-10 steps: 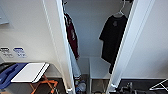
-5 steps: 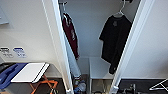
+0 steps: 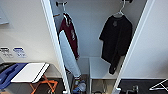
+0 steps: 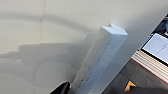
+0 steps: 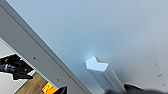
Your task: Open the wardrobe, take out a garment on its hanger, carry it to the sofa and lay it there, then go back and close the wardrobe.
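Observation:
The wardrobe [image 3: 82, 37] stands open, its left door [image 3: 53, 50] and right door [image 3: 147, 50] both swung out toward me. On the right of its rail hangs the black garment [image 3: 115, 42], dangling long from a thin white hanger [image 3: 121, 12]. A maroon jacket with white sleeves [image 3: 68, 42] hangs at the left. In the left wrist view my left gripper [image 4: 75, 91] is close against a white door handle [image 4: 100, 57]. In the right wrist view my right gripper [image 5: 105, 91] is just as close to the other door's white handle [image 5: 100, 71].
A folding table [image 3: 30, 72] with a white top and orange legs stands at the lower left, with a blue thing [image 3: 7, 75] beside it. A white shelf [image 3: 100, 67] sits low inside the wardrobe, with small items [image 3: 80, 86] on the floor below. The floor is dark.

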### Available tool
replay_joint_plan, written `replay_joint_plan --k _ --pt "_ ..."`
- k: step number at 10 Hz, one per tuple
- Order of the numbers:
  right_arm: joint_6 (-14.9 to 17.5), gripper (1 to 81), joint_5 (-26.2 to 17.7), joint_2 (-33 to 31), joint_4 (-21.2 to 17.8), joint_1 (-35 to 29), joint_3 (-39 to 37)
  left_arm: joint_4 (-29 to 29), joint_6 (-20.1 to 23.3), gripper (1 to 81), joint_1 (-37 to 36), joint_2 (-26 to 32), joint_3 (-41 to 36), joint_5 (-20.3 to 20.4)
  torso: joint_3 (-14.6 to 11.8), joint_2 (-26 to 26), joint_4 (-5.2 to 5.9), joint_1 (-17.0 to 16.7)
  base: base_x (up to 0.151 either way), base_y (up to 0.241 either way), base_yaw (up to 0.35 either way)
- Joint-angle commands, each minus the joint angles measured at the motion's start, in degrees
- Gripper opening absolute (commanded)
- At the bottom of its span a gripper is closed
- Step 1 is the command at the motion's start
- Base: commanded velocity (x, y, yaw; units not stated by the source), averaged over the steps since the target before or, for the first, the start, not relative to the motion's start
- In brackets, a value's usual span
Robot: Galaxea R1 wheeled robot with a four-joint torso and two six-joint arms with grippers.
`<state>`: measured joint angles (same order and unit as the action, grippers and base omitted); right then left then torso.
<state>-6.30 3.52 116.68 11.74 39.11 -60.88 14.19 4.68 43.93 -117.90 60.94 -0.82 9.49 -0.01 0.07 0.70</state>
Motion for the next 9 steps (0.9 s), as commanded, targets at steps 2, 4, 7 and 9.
replay_joint_plan --k 2,4,7,9 --pt "-1.3 81.1 -5.2 -1.9 1.1 -2.7 7.7 0.2 -1.5 81.1 1.3 -0.8 -16.3 -9.4 0.0 0.0 0.0 0.0 0.0 0.0 0.0" --pt "-1.3 81.1 -5.0 -2.4 1.1 -1.2 7.5 0.4 -1.3 81.1 2.3 0.4 -16.7 -9.2 0.0 0.0 0.0 0.0 0.0 0.0 0.0" --pt "-1.2 81.1 -3.1 -3.8 2.1 1.2 6.5 3.1 -1.3 81.1 5.4 3.1 -17.6 -7.2 0.0 0.0 0.0 0.0 0.0 0.0 0.0" --pt "-1.3 81.1 -2.6 -5.3 2.5 1.7 7.1 3.7 -1.3 81.1 6.0 4.1 -18.8 -7.2 0.0 0.0 0.0 0.0 0.0 0.0 0.0"
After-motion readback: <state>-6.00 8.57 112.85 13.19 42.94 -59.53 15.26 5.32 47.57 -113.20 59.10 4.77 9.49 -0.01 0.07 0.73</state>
